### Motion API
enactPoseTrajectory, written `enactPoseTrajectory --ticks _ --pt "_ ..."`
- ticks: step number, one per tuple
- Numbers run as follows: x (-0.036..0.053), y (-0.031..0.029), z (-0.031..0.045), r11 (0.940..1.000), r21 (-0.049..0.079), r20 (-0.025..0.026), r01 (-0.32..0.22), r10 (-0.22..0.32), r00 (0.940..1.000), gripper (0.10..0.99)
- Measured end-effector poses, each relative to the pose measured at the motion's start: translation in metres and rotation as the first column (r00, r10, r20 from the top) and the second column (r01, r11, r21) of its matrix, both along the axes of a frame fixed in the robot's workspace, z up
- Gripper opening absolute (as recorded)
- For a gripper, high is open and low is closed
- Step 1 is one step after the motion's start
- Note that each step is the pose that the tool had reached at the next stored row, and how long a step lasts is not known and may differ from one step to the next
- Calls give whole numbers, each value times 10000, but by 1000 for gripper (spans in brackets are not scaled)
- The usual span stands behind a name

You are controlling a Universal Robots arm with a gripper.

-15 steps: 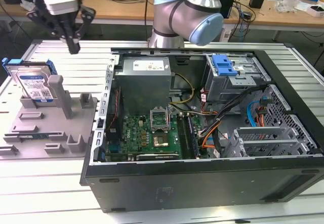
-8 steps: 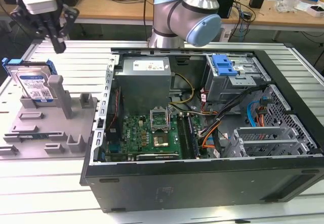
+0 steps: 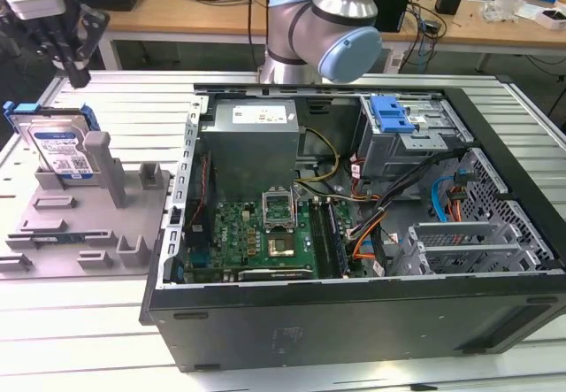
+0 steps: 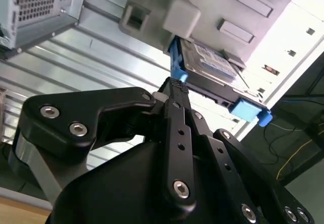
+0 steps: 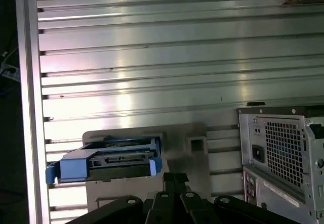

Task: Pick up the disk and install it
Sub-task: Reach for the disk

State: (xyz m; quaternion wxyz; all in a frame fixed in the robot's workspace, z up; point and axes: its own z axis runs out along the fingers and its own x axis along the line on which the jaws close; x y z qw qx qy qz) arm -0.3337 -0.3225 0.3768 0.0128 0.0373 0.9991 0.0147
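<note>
The gripper (image 3: 78,78) is hovering with its fingers pressed together, gripping nothing. In the exterior view the disk (image 3: 60,149) is standing on edge in the grey holder (image 3: 88,224), apart from the tool, at about six o'clock from the fingertips. The open computer case (image 3: 354,321) is sitting at three o'clock of the holder.

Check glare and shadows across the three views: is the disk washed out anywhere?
Exterior view: even light, no glare on the disk in the grey holder. First wrist view: bright glare bands on the slatted table, disk not washed out. Second wrist view: surface beyond the holder blown out white, disk label visible, gripper dark in front.
</note>
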Motion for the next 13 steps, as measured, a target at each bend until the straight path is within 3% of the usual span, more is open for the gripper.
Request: enactPoseTrajectory --ticks 2,13 --pt "-108 55 -5 10000 -11 1 1 -1 10000 106" --pt "-125 54 -5 10000 -12 -1 0 0 10000 106"
